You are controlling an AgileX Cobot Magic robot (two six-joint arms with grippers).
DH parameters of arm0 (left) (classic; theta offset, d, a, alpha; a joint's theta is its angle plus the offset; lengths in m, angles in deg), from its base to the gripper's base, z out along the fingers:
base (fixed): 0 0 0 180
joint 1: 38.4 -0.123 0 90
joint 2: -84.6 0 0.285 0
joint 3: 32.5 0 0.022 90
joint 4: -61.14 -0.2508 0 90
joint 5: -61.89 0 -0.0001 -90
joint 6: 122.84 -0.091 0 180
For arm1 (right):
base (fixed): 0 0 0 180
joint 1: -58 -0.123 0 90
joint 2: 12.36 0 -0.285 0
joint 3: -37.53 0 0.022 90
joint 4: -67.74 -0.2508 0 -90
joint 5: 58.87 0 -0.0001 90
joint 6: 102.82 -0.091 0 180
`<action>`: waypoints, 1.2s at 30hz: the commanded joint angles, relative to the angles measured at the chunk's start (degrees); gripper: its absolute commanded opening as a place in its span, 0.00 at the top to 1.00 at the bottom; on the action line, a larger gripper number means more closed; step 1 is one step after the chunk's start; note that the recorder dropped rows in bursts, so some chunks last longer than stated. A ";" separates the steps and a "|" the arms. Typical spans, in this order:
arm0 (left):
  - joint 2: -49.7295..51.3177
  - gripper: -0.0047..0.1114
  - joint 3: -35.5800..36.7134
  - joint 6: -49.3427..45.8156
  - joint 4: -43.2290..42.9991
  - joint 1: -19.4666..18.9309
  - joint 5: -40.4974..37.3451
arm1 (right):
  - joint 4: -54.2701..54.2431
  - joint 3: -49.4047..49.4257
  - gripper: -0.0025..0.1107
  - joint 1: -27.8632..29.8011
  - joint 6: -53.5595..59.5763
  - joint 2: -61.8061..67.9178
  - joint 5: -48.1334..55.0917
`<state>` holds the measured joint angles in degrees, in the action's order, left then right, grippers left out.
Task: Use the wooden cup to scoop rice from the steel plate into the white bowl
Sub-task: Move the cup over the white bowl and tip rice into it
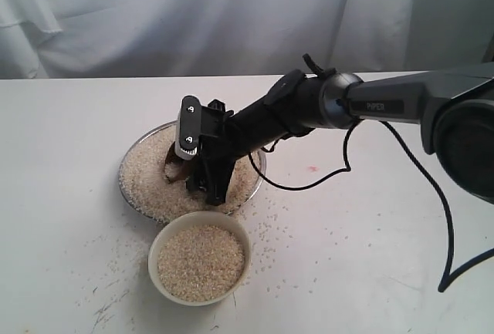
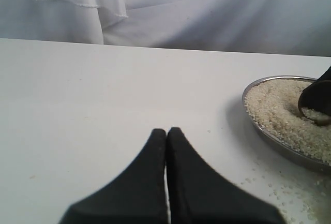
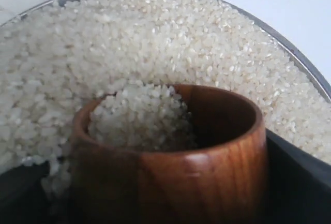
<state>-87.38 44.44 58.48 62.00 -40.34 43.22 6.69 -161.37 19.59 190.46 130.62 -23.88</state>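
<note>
We count one plate [image 1: 121, 180], one bowl [image 1: 153, 261], one cup [image 1: 173, 167] and two sets of fingers. The plate sits mid-counter [image 1: 69, 133], full of rice [image 1: 147, 176]. The bowl is just beside it toward the near edge, nearly full too. The right fingers [image 3: 297, 177] squeeze the cup, which is tipped in the plate's rice and partly filled. The left fingers [image 2: 155, 172] are pressed together, holding nothing.

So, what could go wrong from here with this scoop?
1. The white bowl already holds rice close to its rim, so one more pour may overflow; loose grains already lie on the table beside it.
2. The right hand holds the wooden cup tilted in the steel plate, partly filled; rice may slide out during the lift.
</note>
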 commanded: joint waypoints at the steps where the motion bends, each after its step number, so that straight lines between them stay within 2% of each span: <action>1: -0.24 0.96 0.28 0.03 0.09 -0.11 0.40 | -2.41 0.15 0.98 0.36 2.08 -2.70 1.28; 9: -0.24 0.96 0.28 0.03 0.09 -0.11 0.40 | -2.28 0.15 0.98 1.69 2.78 -5.80 3.83; 11: -0.24 0.96 0.28 0.03 0.09 -0.11 0.40 | 1.31 0.15 0.98 2.31 3.01 -7.78 6.36; 12: -0.24 0.96 0.28 0.03 0.09 -0.11 0.40 | 6.38 0.27 0.98 2.31 2.09 -9.62 7.24; 15: -0.24 0.96 0.28 0.03 0.09 -0.11 0.40 | 17.34 0.27 0.98 2.10 -5.01 -13.07 12.01; 18: -0.24 0.96 0.28 0.03 0.09 -0.11 0.40 | 20.46 1.01 0.98 1.95 -6.99 -15.66 14.82; 22: -0.24 0.96 0.28 0.03 0.09 -0.11 0.40 | 22.50 6.77 0.98 1.22 -5.67 -20.34 14.71; 26: -0.24 0.96 0.28 0.03 0.09 -0.11 0.40 | 27.52 14.51 0.98 -1.85 -4.75 -24.74 8.54; 36: -0.24 0.96 0.28 0.03 0.09 -0.11 0.40 | 40.38 22.04 0.98 -8.80 -6.60 -26.59 -5.39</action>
<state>-87.38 44.44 58.48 62.00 -40.34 43.22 44.43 -140.39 12.06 184.93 104.77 -26.13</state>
